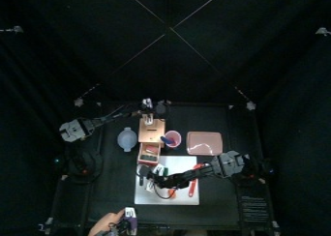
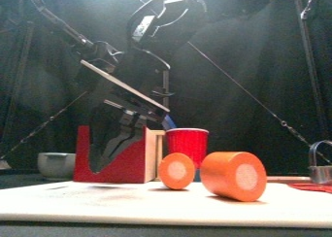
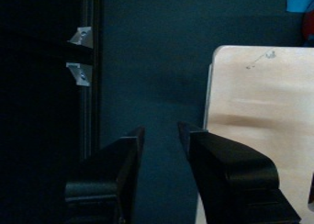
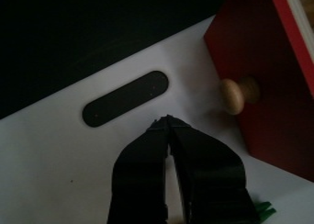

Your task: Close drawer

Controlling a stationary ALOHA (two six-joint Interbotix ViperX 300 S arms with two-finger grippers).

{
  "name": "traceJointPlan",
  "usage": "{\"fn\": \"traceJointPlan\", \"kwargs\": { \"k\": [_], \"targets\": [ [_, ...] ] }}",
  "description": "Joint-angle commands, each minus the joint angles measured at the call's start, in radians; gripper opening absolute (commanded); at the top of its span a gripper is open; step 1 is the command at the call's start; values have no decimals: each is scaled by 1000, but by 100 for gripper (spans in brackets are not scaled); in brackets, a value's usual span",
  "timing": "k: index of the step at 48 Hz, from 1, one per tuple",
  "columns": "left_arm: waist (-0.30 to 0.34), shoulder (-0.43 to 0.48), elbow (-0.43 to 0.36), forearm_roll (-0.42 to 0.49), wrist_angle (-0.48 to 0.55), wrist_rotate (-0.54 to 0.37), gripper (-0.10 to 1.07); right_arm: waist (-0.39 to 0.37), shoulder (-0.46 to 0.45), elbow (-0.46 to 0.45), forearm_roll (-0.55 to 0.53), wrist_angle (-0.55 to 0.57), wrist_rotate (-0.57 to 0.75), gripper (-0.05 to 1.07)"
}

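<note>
Desk (image 1: 223, 193): carries all items.
Mat (image 1: 149, 193): on the desk, front half, toward the middle.
Cabinet (image 2: 153, 149): at the mat's rear left edge; drawer (image 4: 263, 62) with its knob (image 4: 238, 92) facing out over the mat.
Cup (image 2: 185, 144): just right of the cabinet, behind the mat.
Plate (image 1: 204, 141): right of the cup, off the mat.
Bowl (image 2: 54, 163): left of the cabinet, apart from it.
Two cylinders (image 2: 234, 175): side by side on the mat, before the cabinet and cup.
Right gripper (image 4: 166, 125): above the mat, near the knob.
</note>
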Motion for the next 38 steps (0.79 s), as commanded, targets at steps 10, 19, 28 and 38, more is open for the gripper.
{"fn": "traceJointPlan", "kwargs": {
  "k": [10,19,28,38],
  "targets": [
    [0,0,-28,-2,0,3,76,-14,-8,-40,-69,23,-2,8],
    [0,0,-26,0,0,3,76,-31,-2,-46,-117,95,-2,8],
    [-2,2,-21,2,-2,3,76,-49,-8,-43,-124,115,-3,8],
    [-2,3,-9,12,-5,3,76,-54,-11,-40,-126,115,-3,8]
  ]
}}
